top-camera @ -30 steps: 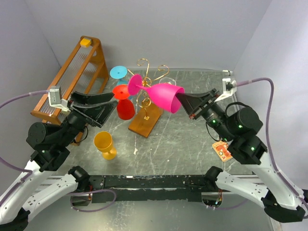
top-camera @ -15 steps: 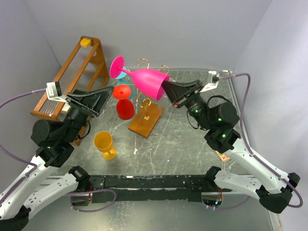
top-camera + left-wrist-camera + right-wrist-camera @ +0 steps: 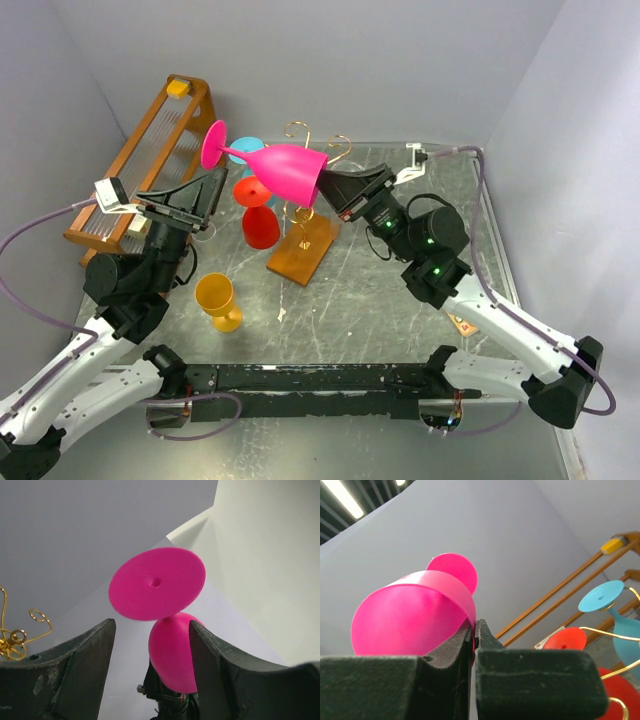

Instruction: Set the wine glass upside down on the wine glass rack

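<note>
smooth, matt plastic wine glass [image 3: 285,172]; wine glass rack [image 3: 303,250] of shiny gold metal wire on a smooth wooden base

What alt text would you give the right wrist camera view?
The right end effector pinches the rim of a pink wine glass held sideways, bowl open toward the camera, round foot behind. At right are a blue glass and a red glass, both foot up, gold rack wire and a wooden frame.
</note>
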`<state>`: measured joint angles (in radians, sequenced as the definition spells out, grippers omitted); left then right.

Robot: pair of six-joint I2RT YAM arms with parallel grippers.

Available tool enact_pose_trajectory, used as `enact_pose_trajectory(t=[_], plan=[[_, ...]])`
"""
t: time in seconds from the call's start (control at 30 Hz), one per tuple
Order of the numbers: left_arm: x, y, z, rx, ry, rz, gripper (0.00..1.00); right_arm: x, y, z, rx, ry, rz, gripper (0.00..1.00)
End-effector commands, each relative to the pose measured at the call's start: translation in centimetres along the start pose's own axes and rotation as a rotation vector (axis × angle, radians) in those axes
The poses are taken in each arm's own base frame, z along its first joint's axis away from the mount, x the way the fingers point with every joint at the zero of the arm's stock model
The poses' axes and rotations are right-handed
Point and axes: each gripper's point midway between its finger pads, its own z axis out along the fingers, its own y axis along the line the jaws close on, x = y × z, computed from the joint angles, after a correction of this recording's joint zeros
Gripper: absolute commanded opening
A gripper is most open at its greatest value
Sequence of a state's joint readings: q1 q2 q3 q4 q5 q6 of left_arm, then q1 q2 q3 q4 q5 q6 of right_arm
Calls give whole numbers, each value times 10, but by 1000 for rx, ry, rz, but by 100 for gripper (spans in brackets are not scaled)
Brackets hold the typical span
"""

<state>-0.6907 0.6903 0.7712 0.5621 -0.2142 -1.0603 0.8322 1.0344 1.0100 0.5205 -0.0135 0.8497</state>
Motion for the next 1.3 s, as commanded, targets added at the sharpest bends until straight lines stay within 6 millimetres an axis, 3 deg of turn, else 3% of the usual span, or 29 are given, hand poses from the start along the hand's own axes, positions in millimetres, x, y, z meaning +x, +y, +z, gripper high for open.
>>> enact_pose_trajectory(t=[0.0,0.13,0.23,0.5,0.8,0.97,1.27], plan=[[-21,-21,2,77,-91,-30,71,4,17,4,-90,11,81,0],[-23,-20,3,74,-109,-36,70,17,15,7,-105,54,109,0],[-30,-29,0,127,-138,-6,63,33,6,4,-94,95,145,0],[-39,-38,1,175,-191,23,50,52,12,1,-129,179,151,0],[-39,-49,6,233,-198,44,56,68,22,7,-147,208,153,0],[-40,-47,8,224,-206,63,46,68,34,11,-178,206,154,0],[-41,-50,7,236,-211,85,25,74,35,8,-175,228,145,0]])
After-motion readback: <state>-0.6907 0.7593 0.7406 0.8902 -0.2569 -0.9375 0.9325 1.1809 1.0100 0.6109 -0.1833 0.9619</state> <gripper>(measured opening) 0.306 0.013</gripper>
